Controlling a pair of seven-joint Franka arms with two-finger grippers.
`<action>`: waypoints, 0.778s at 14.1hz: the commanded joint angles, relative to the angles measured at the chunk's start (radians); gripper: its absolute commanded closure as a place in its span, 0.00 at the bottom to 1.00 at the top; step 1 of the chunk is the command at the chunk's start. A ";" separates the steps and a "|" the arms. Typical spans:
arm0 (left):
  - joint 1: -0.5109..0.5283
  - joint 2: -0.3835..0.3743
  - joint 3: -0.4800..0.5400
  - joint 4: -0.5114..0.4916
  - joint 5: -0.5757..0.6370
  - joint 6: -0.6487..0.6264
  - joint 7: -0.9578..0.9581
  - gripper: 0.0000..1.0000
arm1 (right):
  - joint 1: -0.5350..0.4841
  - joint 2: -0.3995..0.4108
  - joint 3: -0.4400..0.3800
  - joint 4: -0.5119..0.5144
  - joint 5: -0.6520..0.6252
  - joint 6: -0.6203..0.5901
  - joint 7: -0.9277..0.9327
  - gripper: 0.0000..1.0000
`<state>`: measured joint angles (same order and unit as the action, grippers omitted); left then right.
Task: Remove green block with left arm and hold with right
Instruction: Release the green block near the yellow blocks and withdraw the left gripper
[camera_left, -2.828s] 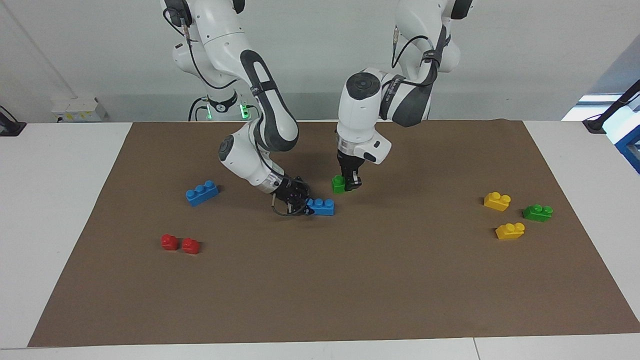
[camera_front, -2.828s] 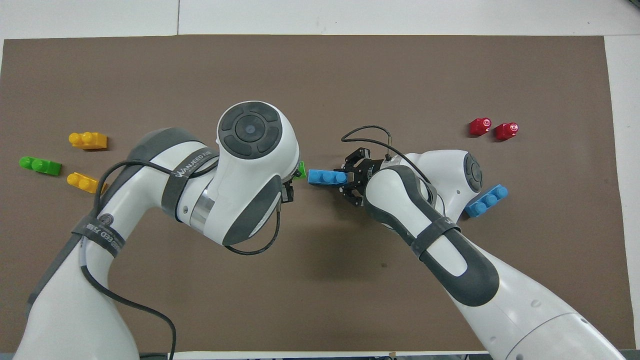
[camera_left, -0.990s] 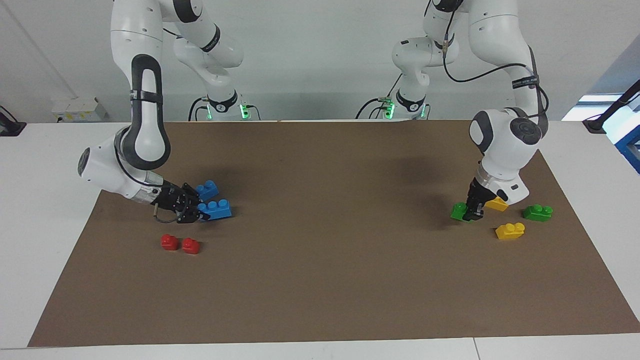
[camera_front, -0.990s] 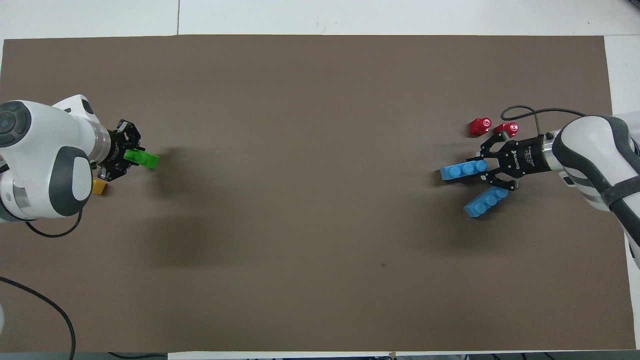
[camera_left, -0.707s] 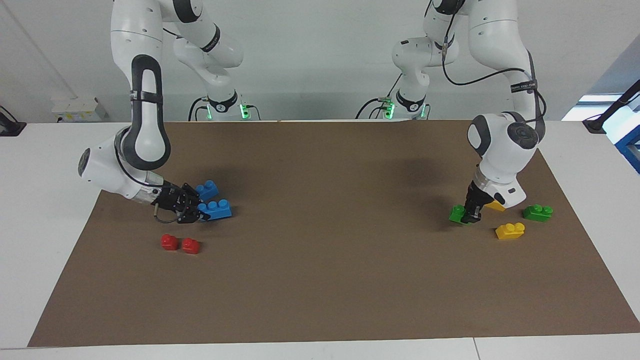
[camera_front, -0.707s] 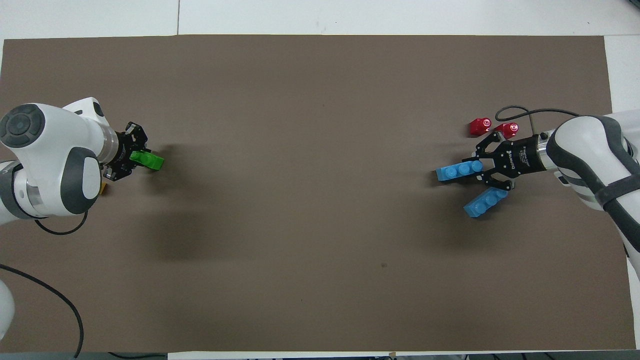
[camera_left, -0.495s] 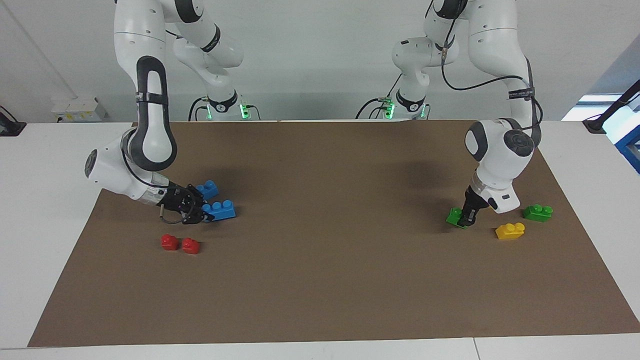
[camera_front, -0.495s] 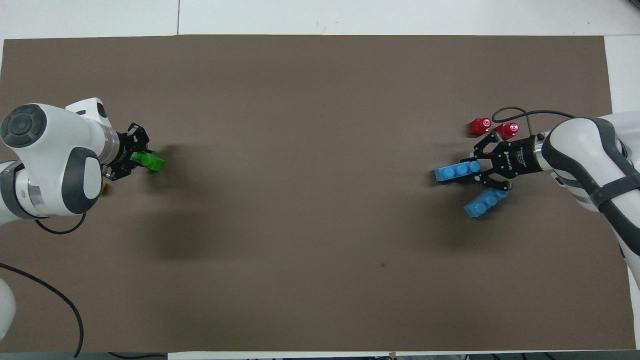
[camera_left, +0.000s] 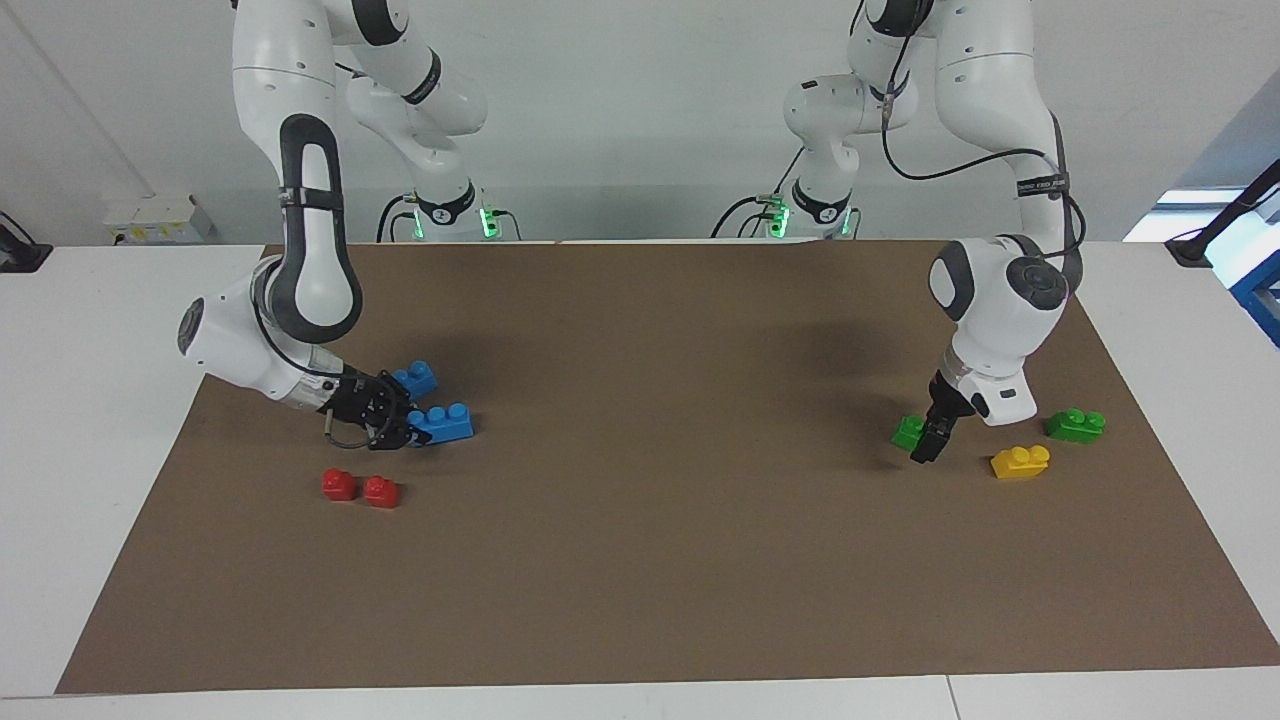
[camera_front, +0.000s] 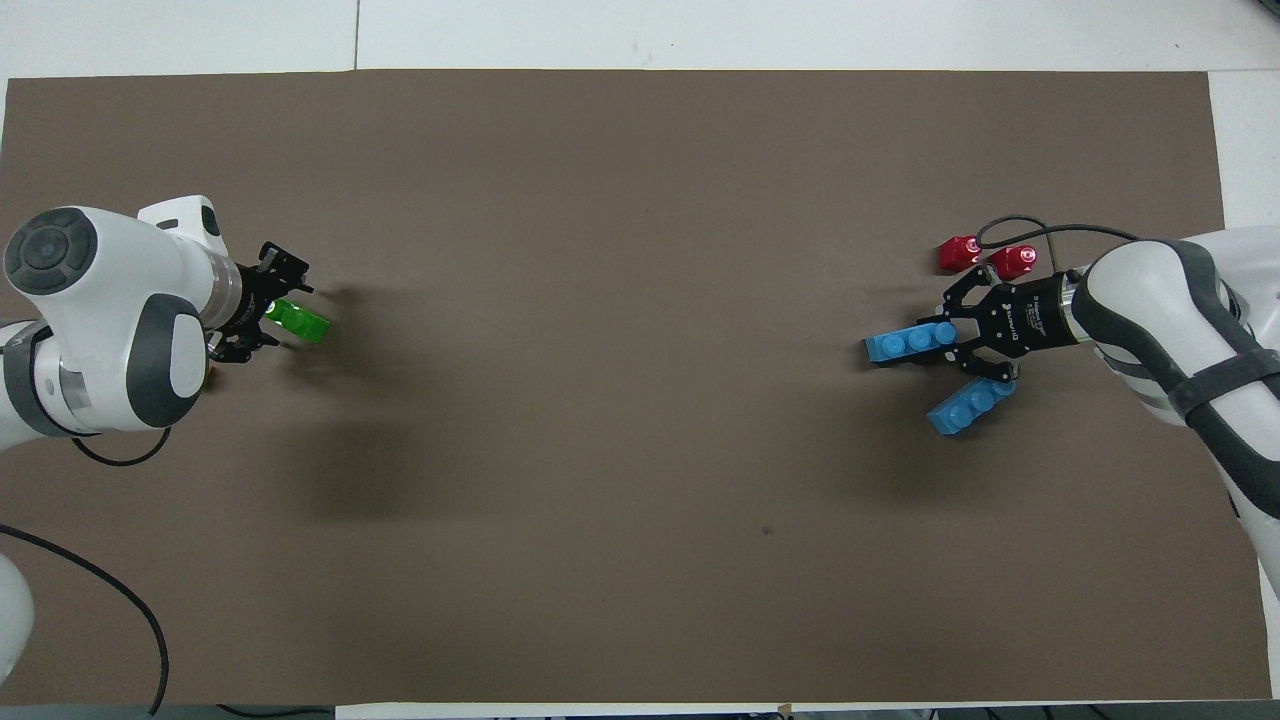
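Note:
The green block (camera_left: 908, 431) (camera_front: 302, 323) lies on the brown mat at the left arm's end of the table. My left gripper (camera_left: 926, 446) (camera_front: 280, 308) stands open right beside it, its fingers spread to either side of the block's end. I cannot tell whether they touch the block. At the right arm's end, my right gripper (camera_left: 405, 430) (camera_front: 958, 343) is low over the mat and shut on one end of a blue three-stud brick (camera_left: 443, 424) (camera_front: 908, 343).
A second blue brick (camera_left: 413, 379) (camera_front: 970, 405) lies close beside the right gripper. Two red blocks (camera_left: 360, 488) (camera_front: 985, 256) sit farther from the robots than it. A yellow brick (camera_left: 1020, 461) and a darker green brick (camera_left: 1075, 425) lie near the left gripper.
My left gripper has opened and let go of the green block, which now lies on the mat. The right gripper has moved well away from the table's middle with the blue brick.

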<state>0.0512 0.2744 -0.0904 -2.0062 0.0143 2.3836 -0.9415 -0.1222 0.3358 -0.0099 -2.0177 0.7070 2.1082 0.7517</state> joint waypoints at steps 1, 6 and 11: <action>-0.004 -0.043 0.001 0.026 -0.007 -0.001 0.026 0.00 | 0.001 -0.003 0.007 -0.027 -0.004 0.055 -0.008 1.00; -0.010 -0.047 -0.002 0.211 0.061 -0.229 0.223 0.00 | 0.027 -0.001 0.007 -0.027 -0.004 0.056 -0.005 0.59; -0.002 -0.130 -0.002 0.299 0.061 -0.417 0.605 0.00 | 0.038 -0.004 0.007 -0.015 -0.009 0.049 0.063 0.08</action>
<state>0.0459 0.1875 -0.0915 -1.7273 0.0589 2.0394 -0.4658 -0.0836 0.3395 -0.0084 -2.0267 0.7070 2.1433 0.7855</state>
